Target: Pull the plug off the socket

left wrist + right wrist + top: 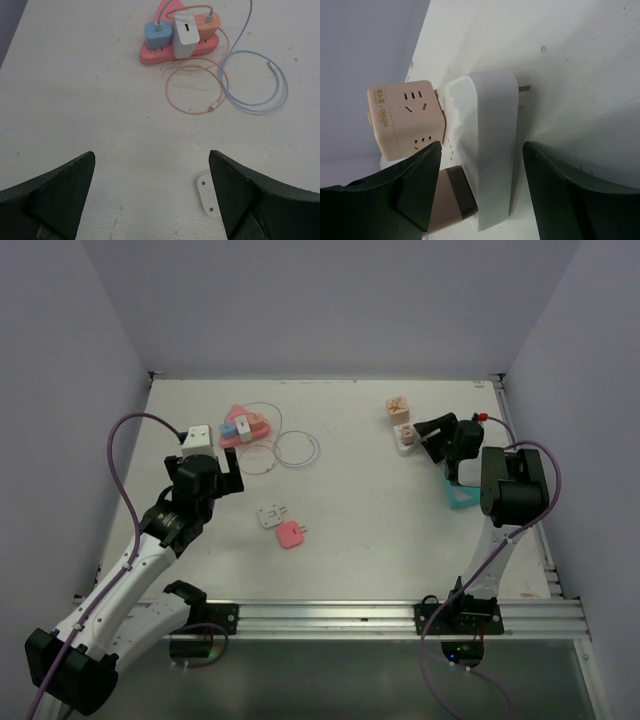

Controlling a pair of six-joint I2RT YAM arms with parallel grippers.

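Note:
A pink triangular power strip point(238, 430) lies at the back left with a blue point(157, 34), a white point(186, 32) and an orange charger point(207, 22) plugged in; it also shows in the left wrist view point(150, 54). My left gripper point(232, 472) point(151, 155) is open and empty over bare table, short of the strip. My right gripper point(425, 438) point(482, 145) is open, its jaws either side of a white socket block point(487, 150) with a tan plug point(452, 200) on one side. A beige cube socket point(407, 120) sits against the block.
A loose white plug point(270, 515) point(206, 195) and a pink plug point(291, 533) lie mid-table. Orange cable point(195, 92) and blue cable point(260, 85) coil beside the strip. A teal object point(460, 497) sits under the right arm. Walls close three sides.

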